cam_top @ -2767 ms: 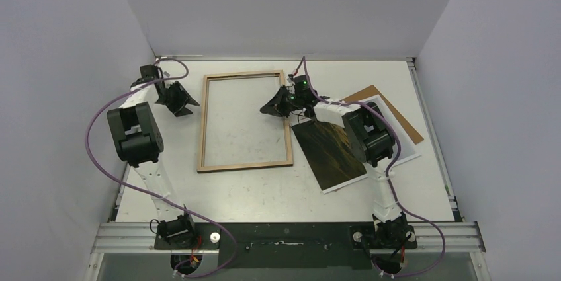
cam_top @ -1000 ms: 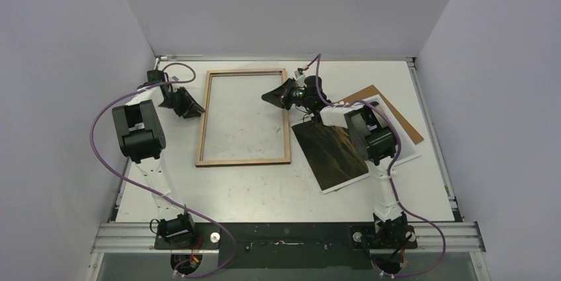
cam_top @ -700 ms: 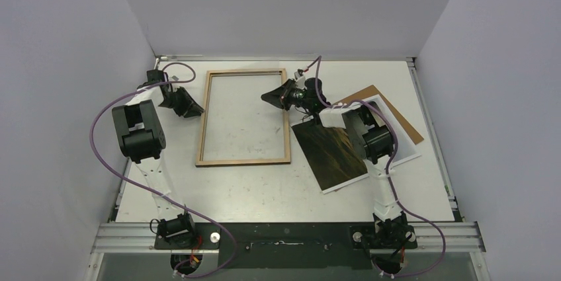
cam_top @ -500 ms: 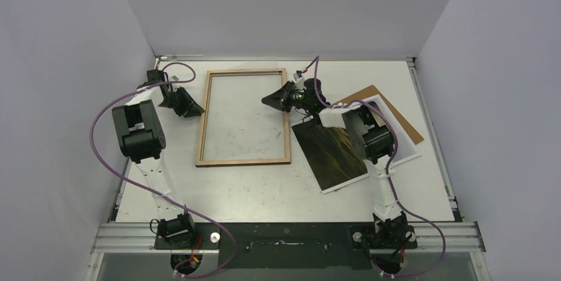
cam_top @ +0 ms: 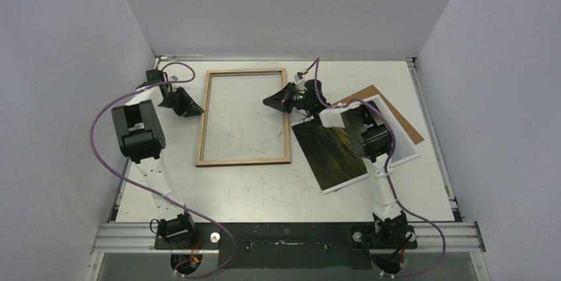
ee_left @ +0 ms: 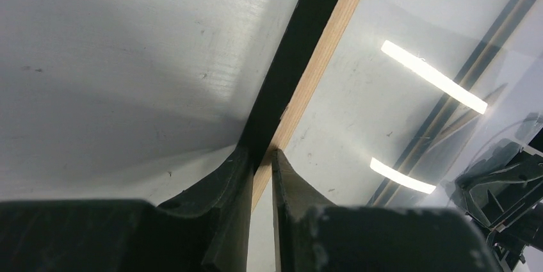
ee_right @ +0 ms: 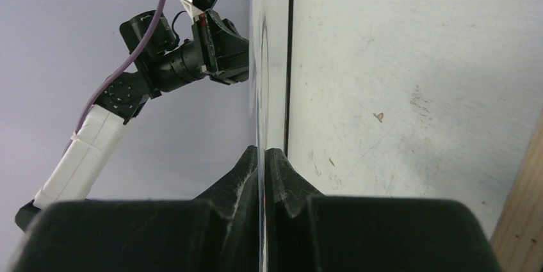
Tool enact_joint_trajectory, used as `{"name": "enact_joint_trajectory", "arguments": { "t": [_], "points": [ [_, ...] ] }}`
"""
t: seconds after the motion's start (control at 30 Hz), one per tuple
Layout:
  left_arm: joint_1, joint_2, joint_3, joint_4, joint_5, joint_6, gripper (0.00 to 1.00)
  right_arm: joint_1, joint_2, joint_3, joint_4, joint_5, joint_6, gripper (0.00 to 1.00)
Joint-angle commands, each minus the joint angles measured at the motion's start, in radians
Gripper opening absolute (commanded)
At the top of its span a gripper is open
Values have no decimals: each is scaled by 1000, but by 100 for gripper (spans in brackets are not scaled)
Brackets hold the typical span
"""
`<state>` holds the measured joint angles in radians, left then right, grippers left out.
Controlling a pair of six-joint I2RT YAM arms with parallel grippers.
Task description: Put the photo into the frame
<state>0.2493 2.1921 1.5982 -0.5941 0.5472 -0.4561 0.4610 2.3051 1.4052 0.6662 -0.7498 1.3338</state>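
One frame (cam_top: pixel 243 160) lies back up, its long axis running near-to-far.

Hidden from you: middle of the photo (cam_top: pixel 331 152), under the right arm (cam_top: pixel 370 139); most of the backing board (cam_top: pixel 405 123), beneath the photo; rim of the frame (ee_left: pixel 320 54), cropped by your left wrist view, its pinched stretch behind the left gripper (ee_left: pixel 261 153).

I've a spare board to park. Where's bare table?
Free: the near strip of table between frame and the near edge; the near right corner beyond the photo. Crowded: the gap between frame and photo, where the right end effector sits, and left of the frame, by the left end effector.
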Motion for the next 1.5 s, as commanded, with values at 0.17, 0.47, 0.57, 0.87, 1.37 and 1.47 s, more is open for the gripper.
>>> {"name": "enact_joint_trajectory", "arguments": {
  "t": [0.17, 0.47, 0.57, 0.87, 1.37, 1.47],
  "points": [
    [-8, 44, 8, -24, -38, 14, 0, 15, 8, 12, 244, -4, 111, 0],
    [-8, 46, 5, -24, -40, 18, 0, 16, -3, 12, 150, 0, 34, 0],
    [-8, 49, 5, -22, -36, 17, 0, 19, 11, 18, 135, -2, 19, 0],
    [-8, 53, 5, -24, -29, 17, 0, 21, 27, 44, 57, -9, -69, 0],
    [-12, 58, 6, -23, -17, 12, 0, 38, 47, 32, 97, 3, -29, 0],
    [-12, 60, 8, -24, -18, 10, 0, 42, 45, 21, 86, 4, -38, 0]
  ]
}}
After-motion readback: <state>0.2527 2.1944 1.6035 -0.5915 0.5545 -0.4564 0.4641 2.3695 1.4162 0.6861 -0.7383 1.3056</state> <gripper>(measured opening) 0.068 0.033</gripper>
